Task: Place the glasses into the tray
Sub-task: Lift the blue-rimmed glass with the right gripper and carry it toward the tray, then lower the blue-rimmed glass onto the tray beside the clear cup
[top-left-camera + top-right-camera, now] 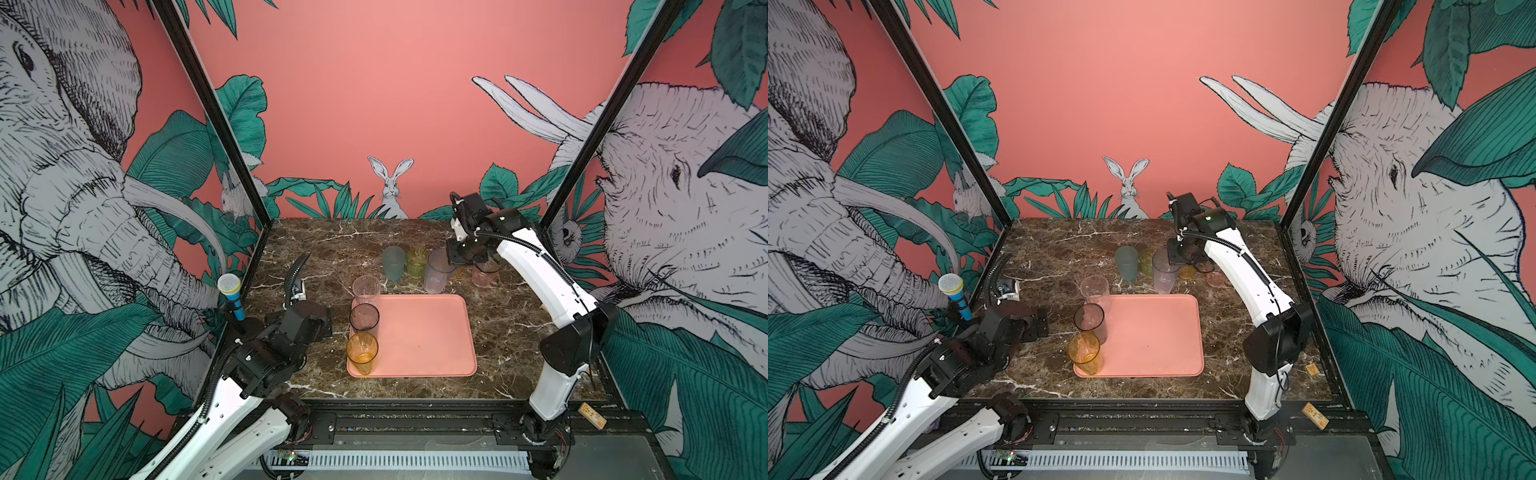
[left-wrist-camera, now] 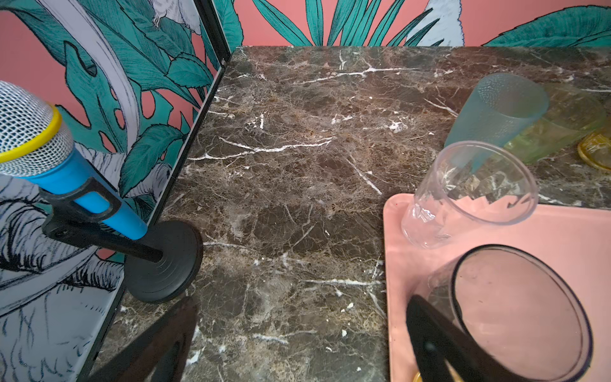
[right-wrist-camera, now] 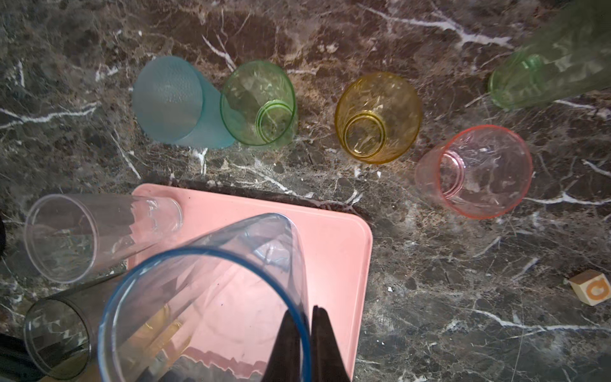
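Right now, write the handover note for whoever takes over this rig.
Left end effector: open, empty, beside the tray's left edge.
Right end effector: shut on the rim of the tall grey-lilac glass, at the tray's far edge.
Done: clear glass, smoky glass and tall amber glass stand along the tray's left side.
Left: set down the held glass, then fetch five from the table behind the tray: frosted teal glass, yellow-green glass, short amber glass, pink glass, tall green glass.
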Available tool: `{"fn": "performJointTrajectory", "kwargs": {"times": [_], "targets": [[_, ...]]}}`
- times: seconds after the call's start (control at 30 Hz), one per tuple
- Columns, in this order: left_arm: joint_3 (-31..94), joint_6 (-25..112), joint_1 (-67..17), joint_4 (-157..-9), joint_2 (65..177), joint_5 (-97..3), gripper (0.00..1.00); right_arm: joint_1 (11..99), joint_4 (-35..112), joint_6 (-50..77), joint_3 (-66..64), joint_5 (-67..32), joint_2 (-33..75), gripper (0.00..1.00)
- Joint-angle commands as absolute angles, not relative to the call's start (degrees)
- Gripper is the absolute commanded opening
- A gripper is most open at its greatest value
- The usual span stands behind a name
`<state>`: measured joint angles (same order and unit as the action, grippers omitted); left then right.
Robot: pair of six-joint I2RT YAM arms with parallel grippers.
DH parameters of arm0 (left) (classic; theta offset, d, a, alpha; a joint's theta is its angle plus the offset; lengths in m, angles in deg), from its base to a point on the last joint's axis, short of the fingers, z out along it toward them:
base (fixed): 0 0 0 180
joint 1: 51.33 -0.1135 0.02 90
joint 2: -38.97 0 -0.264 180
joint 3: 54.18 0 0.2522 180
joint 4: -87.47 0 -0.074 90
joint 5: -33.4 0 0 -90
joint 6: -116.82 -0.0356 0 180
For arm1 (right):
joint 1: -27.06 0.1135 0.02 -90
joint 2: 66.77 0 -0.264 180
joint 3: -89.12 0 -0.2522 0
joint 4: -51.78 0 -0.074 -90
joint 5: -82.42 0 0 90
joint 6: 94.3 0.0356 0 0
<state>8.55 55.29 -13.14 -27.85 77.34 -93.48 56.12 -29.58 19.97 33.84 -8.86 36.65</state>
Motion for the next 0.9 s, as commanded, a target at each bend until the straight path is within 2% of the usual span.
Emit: {"fn": "performJointTrajectory", "kwargs": {"times": [0.0,0.33,0.87], "targets": [[8.0,55.5,-13.3,-27.0,76.8,-93.7,1.0,57.6,-26.0,21.0,31.2,-8.1,33.7,0.0],[8.1,56.1,-13.4,-27.0,76.9,-92.8,0.99,61.7,-20.1,22.9,23.0,-7.8,33.0,0.0],[7.2,56.2,-13.4,-27.7,77.3,-92.5,0.99,64.7,-19.2,23.8,23.4,-5.6,37.8,0.0]]}}
